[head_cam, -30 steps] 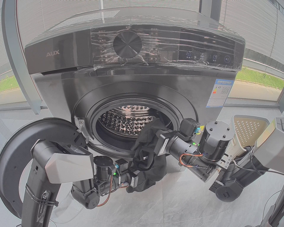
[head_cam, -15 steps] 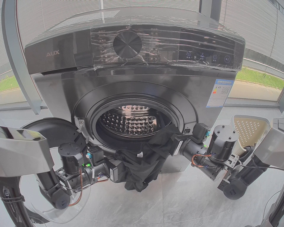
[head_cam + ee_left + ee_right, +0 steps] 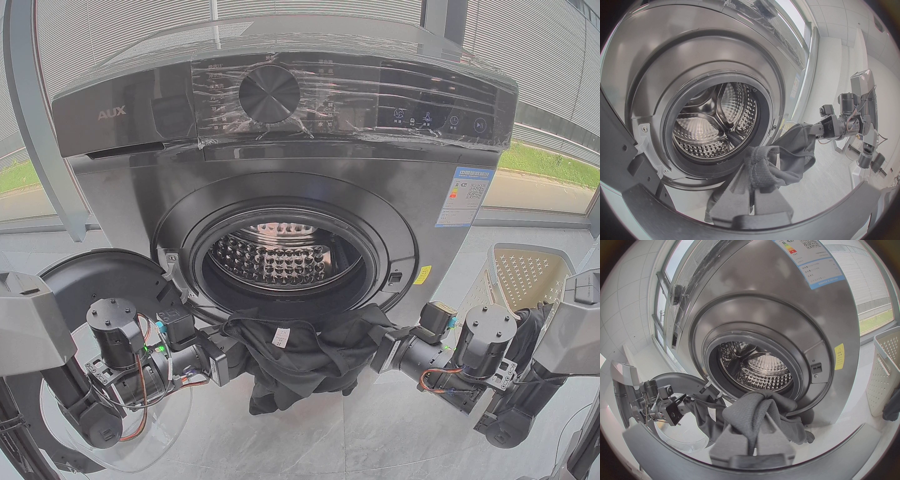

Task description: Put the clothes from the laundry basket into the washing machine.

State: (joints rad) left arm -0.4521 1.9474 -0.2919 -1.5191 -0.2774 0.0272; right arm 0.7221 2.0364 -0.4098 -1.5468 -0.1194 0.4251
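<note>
A black garment [image 3: 300, 356] hangs stretched between my two grippers just below and in front of the washing machine's round opening [image 3: 284, 265]. My left gripper [image 3: 232, 351] is shut on its left end [image 3: 762, 170]. My right gripper [image 3: 378, 342] is shut on its right end [image 3: 753, 415]. The middle of the cloth sags toward the floor, a white label showing on it. The steel drum [image 3: 715, 122] behind is lit and bare. The laundry basket [image 3: 531, 275] stands at the right, with dark clothes [image 3: 892, 407] hanging at its side.
The machine's door [image 3: 94, 294] is swung open at the left, behind my left arm. Grey floor tiles [image 3: 350, 431] lie in front of the machine. Windows run behind it.
Both grippers moved apart, the left up and the right down, spreading the garment wide below the opening. The right gripper drew back out of the drum mouth; the left arm swung left and up.
</note>
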